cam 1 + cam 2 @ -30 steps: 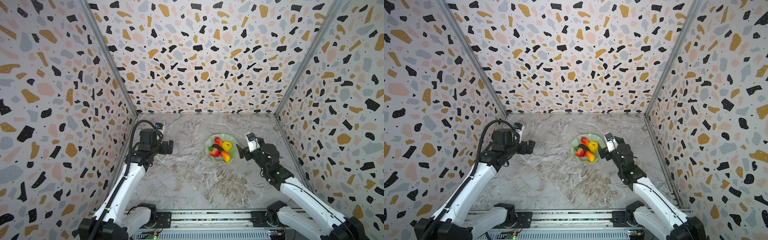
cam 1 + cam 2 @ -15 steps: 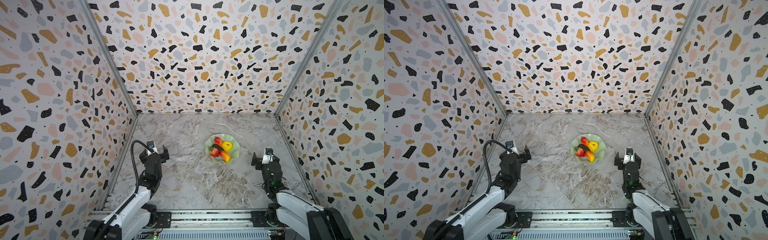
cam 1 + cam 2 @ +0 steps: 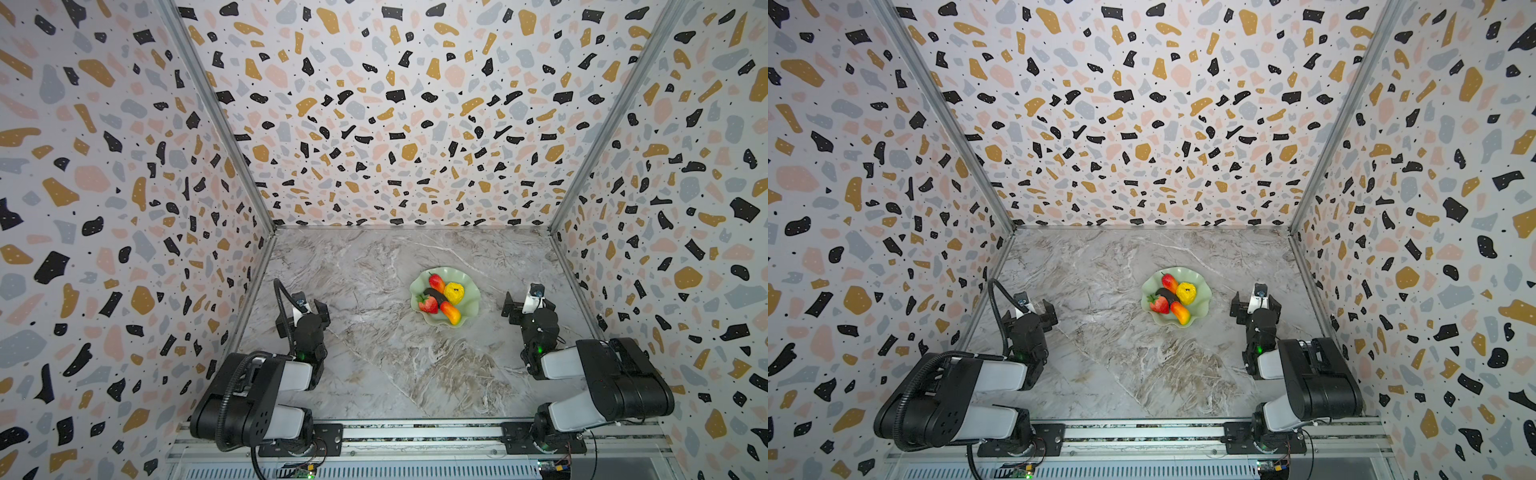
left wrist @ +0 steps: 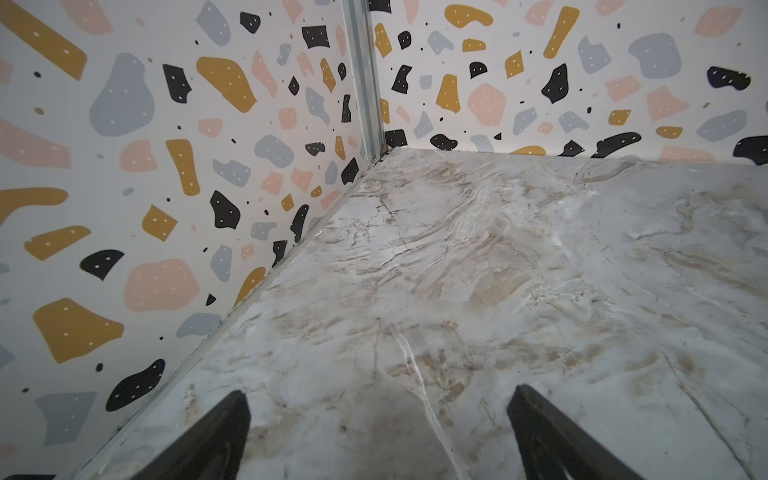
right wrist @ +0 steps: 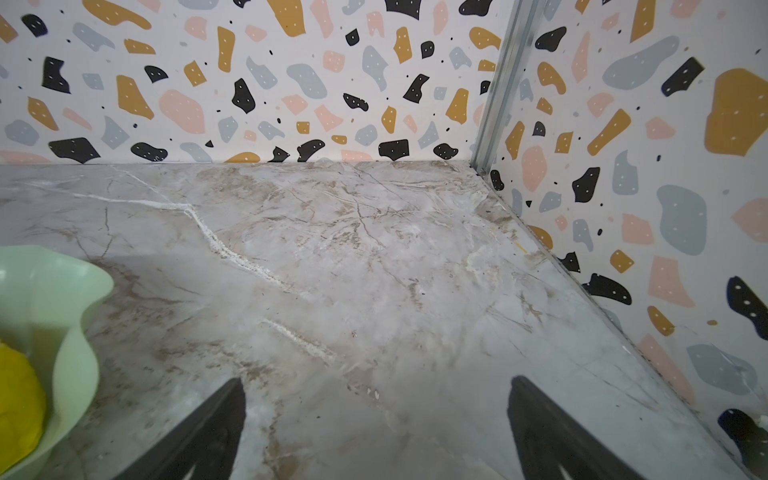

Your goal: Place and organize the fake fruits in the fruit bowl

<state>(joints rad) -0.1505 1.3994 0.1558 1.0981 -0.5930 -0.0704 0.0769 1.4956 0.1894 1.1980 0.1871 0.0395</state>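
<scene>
**STATUS: ALL FRUITS IN BOWL, BOTH GRIPPERS RELEASED**

**Enclosure.** Terrazzo-patterned walls [image 3: 395, 124] close the cell on three sides and fill the upper half of both top views.

**Work surface.** The marble tabletop [image 3: 374, 374] occupies the lower centre of both top views.

**Arms.** The left arm [image 3: 257, 395] is folded low at the lower left of the frame. The right arm [image 3: 615, 374] is folded low at the lower right. Neither arm touches the bowl.

**Fruit bowl.** The fruit bowl [image 3: 471, 297] [image 3: 1202, 297] stands on the tabletop right of centre, nearer the right arm. In the right wrist view, part of its wavy rim [image 5: 70, 332] shows at the lower left edge.

**Grippers.**
- The left gripper [image 3: 305, 309] [image 4: 379, 390] is well apart from the bowl. Its jaws are spread wide over bare marble, with nothing between them.
- The right gripper [image 3: 528, 305] [image 5: 377, 379] is beside the bowl without touching it. Its jaws are spread wide and hold nothing.

**Fake fruits.** All five lie clustered inside the bowl.
- The yellow fruit [image 3: 454, 292] [image 5: 18, 399] is on the right of the cluster.
- One red-to-yellow fruit [image 3: 435, 281] is at the upper left.
- The second red-to-yellow fruit [image 3: 451, 312] is at the lower right.
- The strawberry [image 3: 428, 304] is at the lower left.
- The dark oval fruit [image 3: 434, 296] lies in the middle, touching its neighbours.
</scene>
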